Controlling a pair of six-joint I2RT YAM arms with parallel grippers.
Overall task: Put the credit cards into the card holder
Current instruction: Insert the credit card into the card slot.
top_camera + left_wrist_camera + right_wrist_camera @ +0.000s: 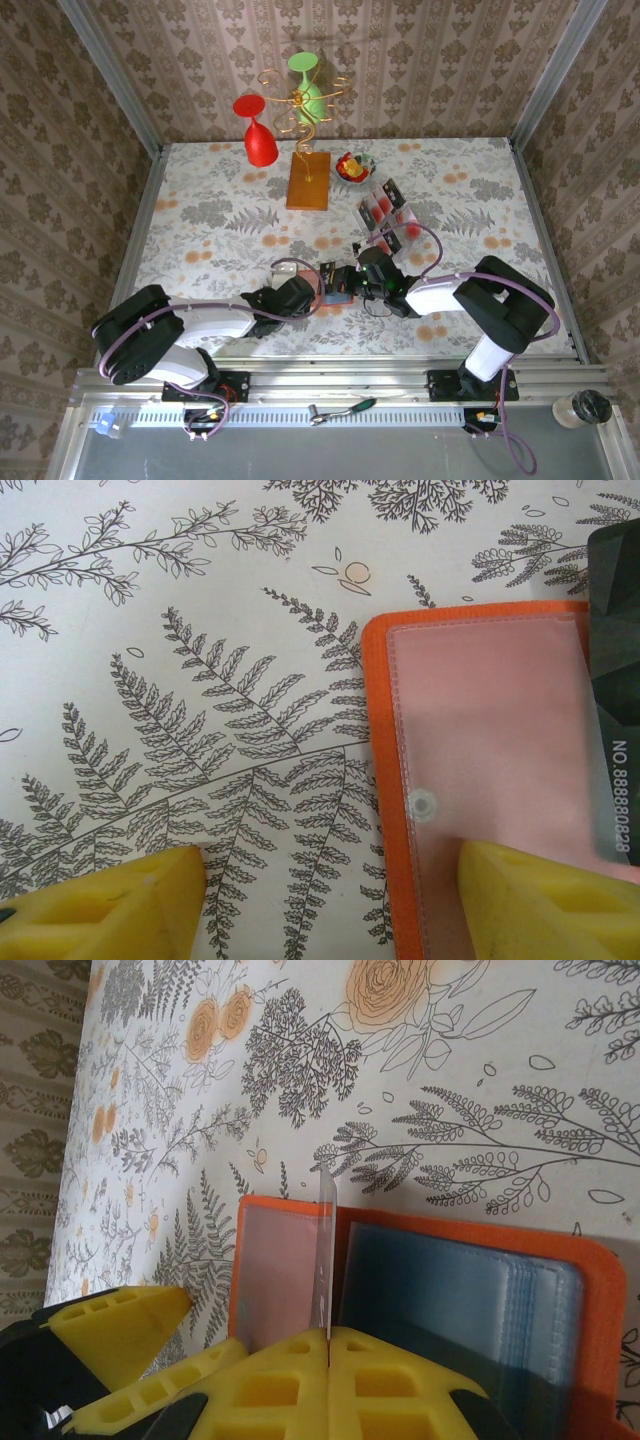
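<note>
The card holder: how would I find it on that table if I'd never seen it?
Start at the flowery table, near its front edge. There, lying open and flat between the left hand and the right hand, is the card holder, a small orange wallet with clear pockets. Unlike the orange-brown block farther back, it carries no gold wire stand.

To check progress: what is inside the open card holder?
The card holder's clear pocket looks empty; the grey-blue sleeves hide anything within. The right gripper holds one card edge-on at the fold.
</note>
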